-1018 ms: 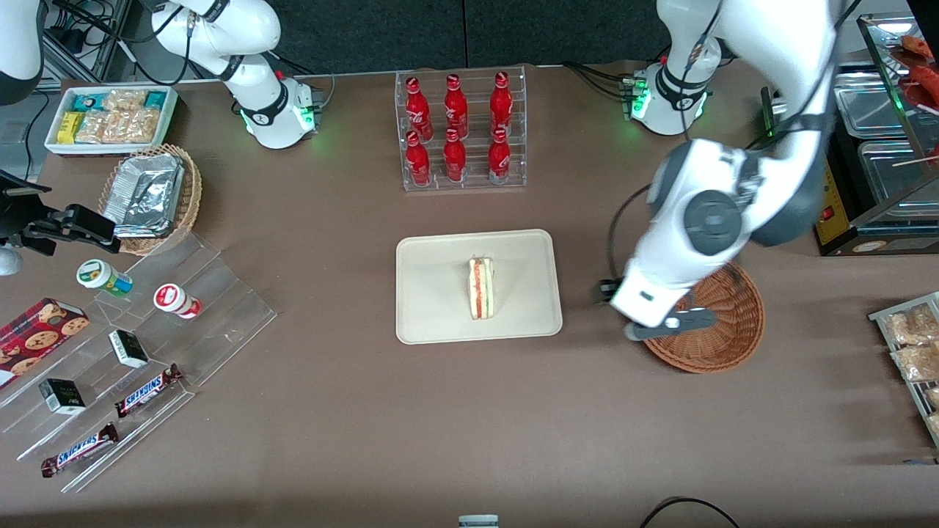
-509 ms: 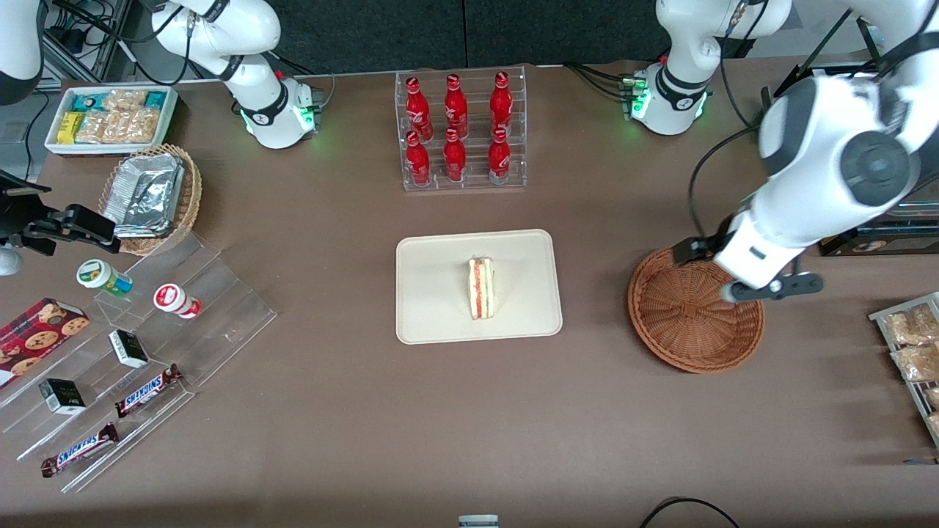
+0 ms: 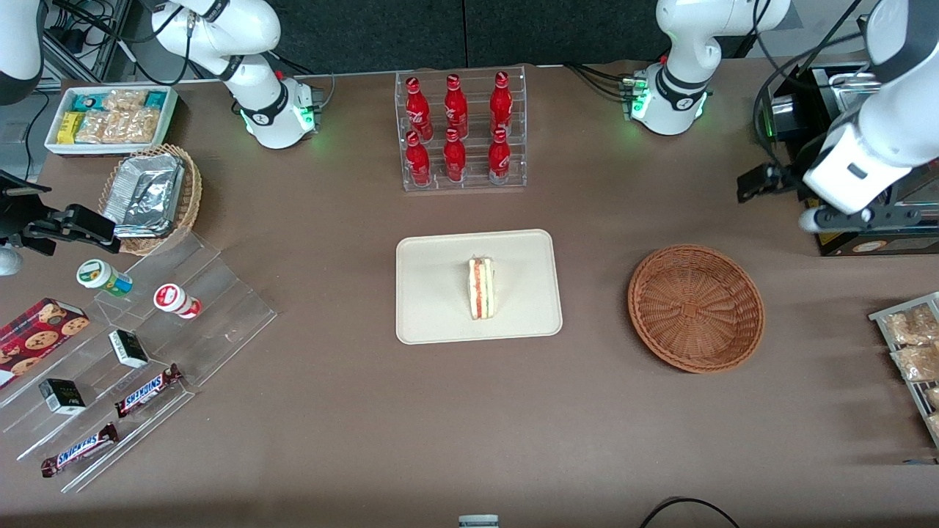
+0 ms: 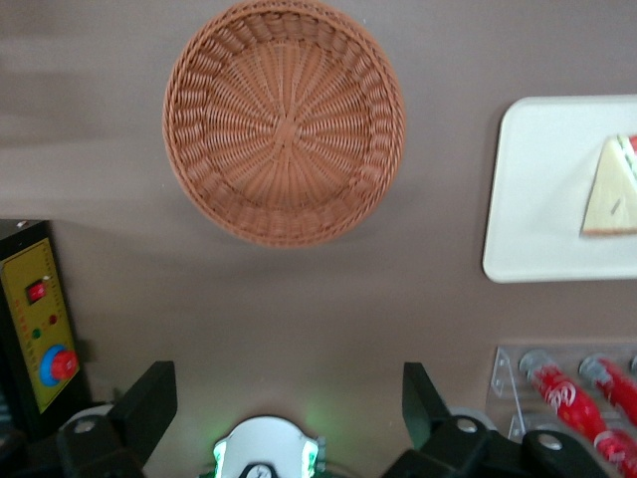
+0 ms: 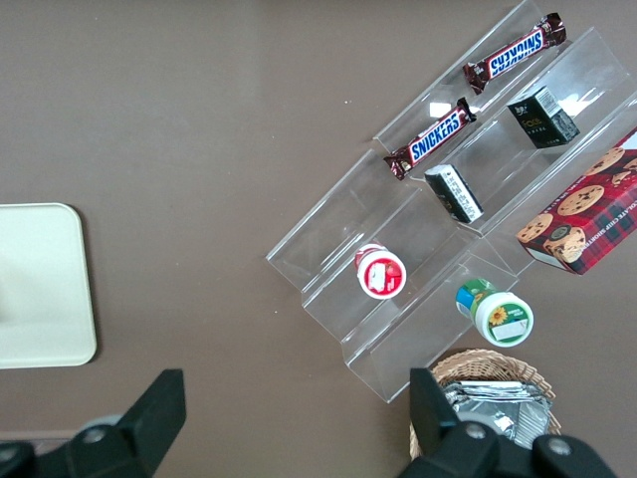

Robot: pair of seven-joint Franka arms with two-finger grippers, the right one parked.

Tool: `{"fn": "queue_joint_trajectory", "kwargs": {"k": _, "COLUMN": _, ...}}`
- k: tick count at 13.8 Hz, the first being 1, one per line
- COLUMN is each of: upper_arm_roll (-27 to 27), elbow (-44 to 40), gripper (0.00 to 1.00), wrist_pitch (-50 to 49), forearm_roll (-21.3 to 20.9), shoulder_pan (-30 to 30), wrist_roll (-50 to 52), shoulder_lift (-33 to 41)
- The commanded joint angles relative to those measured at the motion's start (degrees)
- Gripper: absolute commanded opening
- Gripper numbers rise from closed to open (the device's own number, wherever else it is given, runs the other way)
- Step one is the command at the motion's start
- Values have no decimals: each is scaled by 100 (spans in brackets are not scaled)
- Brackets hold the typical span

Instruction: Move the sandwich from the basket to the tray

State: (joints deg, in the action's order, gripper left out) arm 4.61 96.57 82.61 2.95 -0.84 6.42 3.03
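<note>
The sandwich point(image 3: 480, 288), a pale wedge with red and green filling at its edge, lies on the cream tray point(image 3: 433, 293) in the middle of the table. The reddish-brown wicker basket point(image 3: 695, 308) stands beside the tray toward the working arm's end, with nothing in it. My left gripper point(image 3: 860, 215) hangs high above the table, farther from the front camera than the basket. In the left wrist view the gripper point(image 4: 287, 398) is open with nothing between its fingers, and the basket point(image 4: 285, 119), tray point(image 4: 537, 199) and sandwich point(image 4: 612, 189) all show.
A clear rack of red bottles point(image 3: 459, 130) stands farther from the front camera than the tray. A black box with a yellow panel point(image 4: 40, 319) sits near my gripper. Snack packets point(image 3: 913, 345) lie at the working arm's end. Acrylic steps with snacks point(image 3: 132, 345) lie toward the parked arm's end.
My left arm has swung from above the basket toward the working arm's end and away from the front camera. The sandwich has stayed on the tray.
</note>
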Motion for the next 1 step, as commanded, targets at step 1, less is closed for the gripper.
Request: {"fn": "queue_joint_trajectory", "kwargs": {"k": 1, "upper_arm_roll": 84, "elbow": -191, "gripper": 100, "wrist_pitch": -193, "forearm_roll": 39, "shoulder_pan": 181, "wrist_roll": -229, "shoulder_lift": -13}}
